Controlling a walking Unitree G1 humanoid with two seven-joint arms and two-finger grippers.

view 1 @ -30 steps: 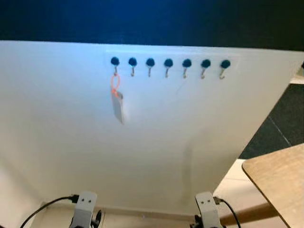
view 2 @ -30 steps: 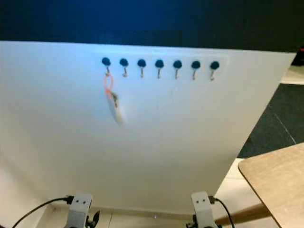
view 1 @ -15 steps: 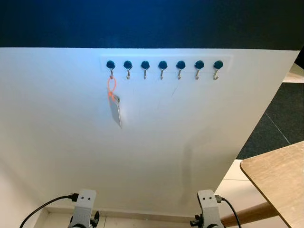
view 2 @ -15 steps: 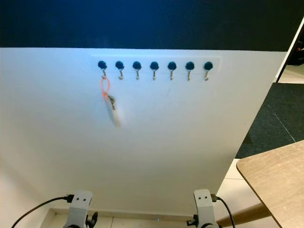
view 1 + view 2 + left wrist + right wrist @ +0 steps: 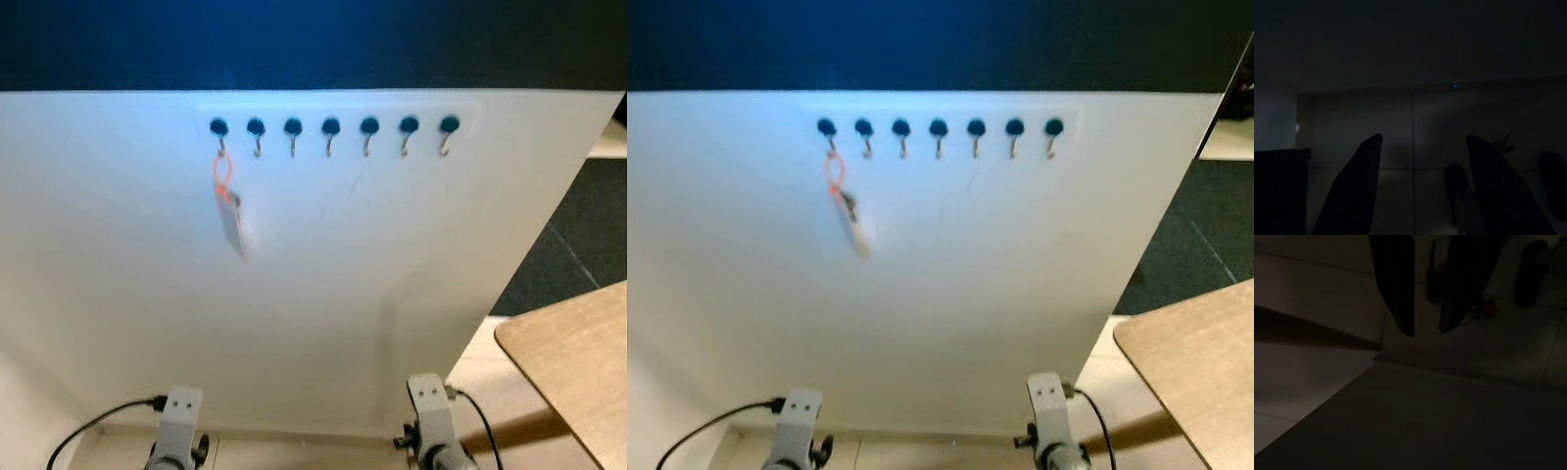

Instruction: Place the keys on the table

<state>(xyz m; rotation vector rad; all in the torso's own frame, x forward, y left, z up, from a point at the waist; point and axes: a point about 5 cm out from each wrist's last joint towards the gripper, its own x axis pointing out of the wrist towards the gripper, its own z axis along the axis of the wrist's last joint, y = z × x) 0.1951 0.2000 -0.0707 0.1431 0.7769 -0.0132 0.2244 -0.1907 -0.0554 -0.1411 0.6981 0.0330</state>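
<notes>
The keys [image 5: 232, 213] hang from the leftmost hook [image 5: 220, 145] of a seven-hook rail [image 5: 333, 127] on the white wall panel [image 5: 313, 294], suspended by an orange loop [image 5: 222, 176]. Their long axis runs nearly vertical, with the lower end tilted slightly to the right. They sit high on the panel and left of centre — well above both arms.

The left arm [image 5: 176, 431] and the right arm [image 5: 431, 426] are both at the near edge of the head views, hanging low beside the base of the panel. The keys lie up and far from either gripper, almost directly above the left arm and well to the left of the right arm. Judged from this layout, the left arm is the nearer one for the reach.

The left gripper [image 5: 1422, 142] points at the dim floor with its fingers spread wide and nothing between them. The right gripper [image 5: 1425, 330] also points at the floor, its fingers close together with a narrow gap — empty.

The wooden worktop [image 5: 578, 362] stands at the right, its corner near the right arm and well apart from the keys.
</notes>
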